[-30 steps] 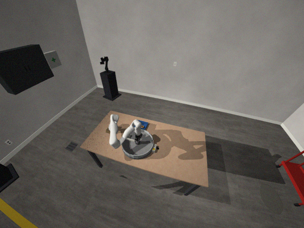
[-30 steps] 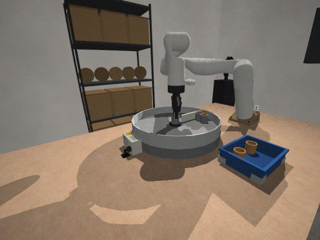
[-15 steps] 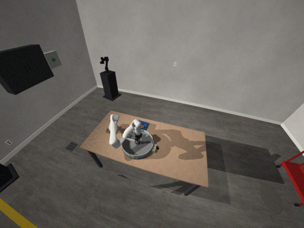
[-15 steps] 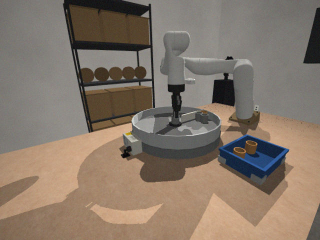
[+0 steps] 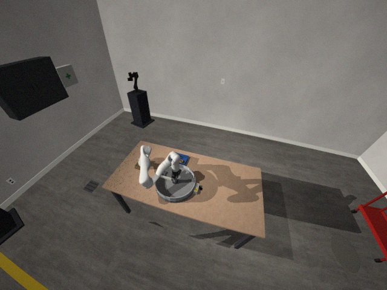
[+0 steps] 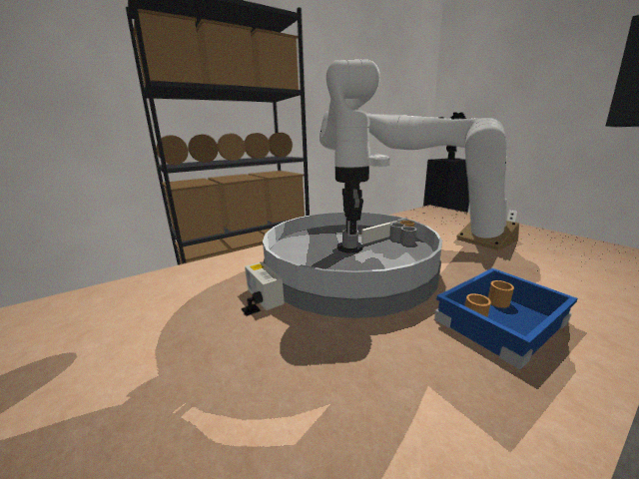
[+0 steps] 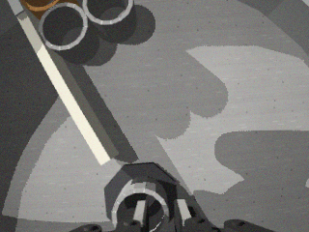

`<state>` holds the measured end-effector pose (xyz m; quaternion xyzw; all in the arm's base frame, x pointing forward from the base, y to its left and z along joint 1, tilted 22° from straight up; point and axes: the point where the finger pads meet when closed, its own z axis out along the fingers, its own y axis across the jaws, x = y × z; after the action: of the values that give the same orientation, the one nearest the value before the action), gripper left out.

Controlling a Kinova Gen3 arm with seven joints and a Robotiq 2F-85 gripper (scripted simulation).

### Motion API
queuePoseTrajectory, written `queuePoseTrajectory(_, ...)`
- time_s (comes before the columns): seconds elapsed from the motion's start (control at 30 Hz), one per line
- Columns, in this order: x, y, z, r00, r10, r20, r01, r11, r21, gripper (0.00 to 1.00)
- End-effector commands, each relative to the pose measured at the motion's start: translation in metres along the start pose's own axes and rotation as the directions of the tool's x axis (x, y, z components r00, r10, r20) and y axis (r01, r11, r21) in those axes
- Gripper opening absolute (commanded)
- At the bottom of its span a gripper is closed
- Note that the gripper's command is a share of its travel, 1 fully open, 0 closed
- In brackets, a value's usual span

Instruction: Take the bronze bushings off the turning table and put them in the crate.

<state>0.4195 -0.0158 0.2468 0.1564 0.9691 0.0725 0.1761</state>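
The remaining bronze bushing (image 6: pixel 407 223) (image 7: pixel 44 7) sits inside the turning table (image 5: pixel 175 196) (image 6: pixel 355 283) (image 7: pixel 164 84), behind two steel bushings (image 6: pixel 408 237) (image 7: pixel 64 47) and near the pale bar (image 6: pixel 376 233) (image 7: pixel 72 106). At the turning table's centre, the gripper (image 5: pixel 175 177) (image 6: pixel 352 227) (image 7: pixel 161 214) has its fingers slightly parted, gripping nothing, over a grey ring (image 6: pixel 350 239) (image 7: pixel 116 213). If turning is intended, rotate gently, keeping the steel ones aboard. Beside the turning table, the crate (image 5: pixel 185 156) (image 6: pixel 479 323) holds two bronze bushings (image 6: pixel 500 294).
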Motion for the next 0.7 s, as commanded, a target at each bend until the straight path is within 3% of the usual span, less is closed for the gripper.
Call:
queuePoseTrajectory(0.0,-0.0010,0.0001,-0.0026,1.000,0.000,0.004,0.000,1.000,0.001,0.19)
queuePoseTrajectory(0.67,-0.0009,0.0000,-0.0076,1.000,0.000,0.004,0.000,1.000,0.001,0.19)
